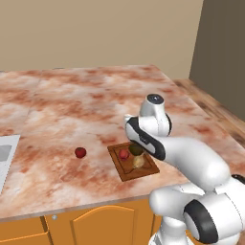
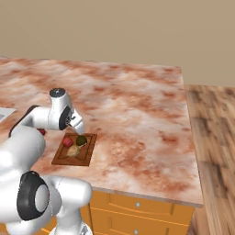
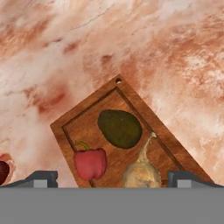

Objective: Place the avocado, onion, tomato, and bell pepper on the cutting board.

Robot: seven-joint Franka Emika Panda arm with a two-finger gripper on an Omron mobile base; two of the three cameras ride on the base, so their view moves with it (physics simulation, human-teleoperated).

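Note:
The dark-brown cutting board (image 3: 76, 127) lies on the marble counter near its front edge, also seen as the cutting board (image 1: 143, 172) and the cutting board (image 2: 62, 158). On it rest the dark olive avocado (image 3: 120, 128), the red bell pepper (image 3: 90, 162) with a green stem, and the tan onion (image 3: 142, 170) with its stalk. The red tomato (image 1: 80, 152) sits on the bare counter left of the board; the tomato (image 3: 2, 171) peeks in at the hand view's left edge. My gripper (image 3: 113, 179) hovers above the board, open, its fingertips (image 3: 41, 177) wide apart with nothing between them.
A pale grey flat fixture (image 1: 5, 158) sits at the counter's far left. The counter's front edge (image 1: 95, 203) runs just below the board, with orange cabinet doors beneath. Wooden floor (image 2: 215, 137) lies beyond the counter's right end.

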